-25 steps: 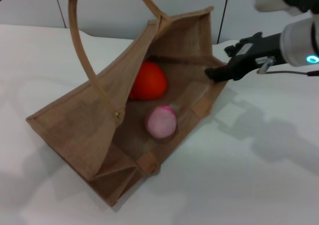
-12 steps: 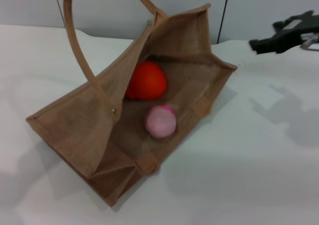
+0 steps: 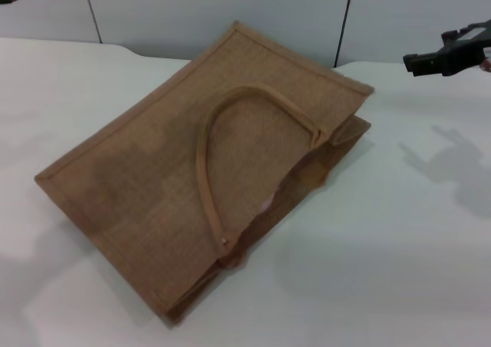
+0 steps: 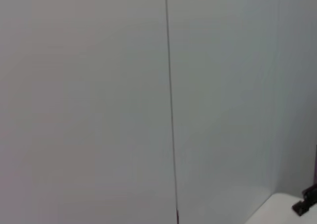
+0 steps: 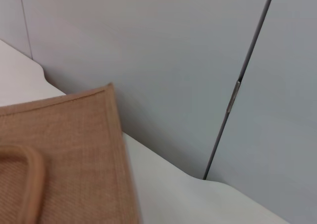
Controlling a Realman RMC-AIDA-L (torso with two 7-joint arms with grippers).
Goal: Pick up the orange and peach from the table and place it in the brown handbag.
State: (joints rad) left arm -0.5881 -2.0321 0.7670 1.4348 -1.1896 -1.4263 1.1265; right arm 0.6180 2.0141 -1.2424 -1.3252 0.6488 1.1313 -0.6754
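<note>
The brown handbag (image 3: 192,186) lies flat on the white table (image 3: 399,270), its upper side collapsed down over the lower one, with one looped handle (image 3: 222,147) resting across the top panel. At the bag's open edge, a small sliver of pale pink shows in the gap, possibly the peach (image 3: 266,203), though too little shows to be sure; the orange is hidden from every view. The right gripper (image 3: 414,61) hangs in the air near the table's far right, well apart from the bag and holding nothing; its fingers are parted. The right wrist view shows a corner of the bag (image 5: 64,154) against the grey wall panels (image 5: 163,60).
</note>
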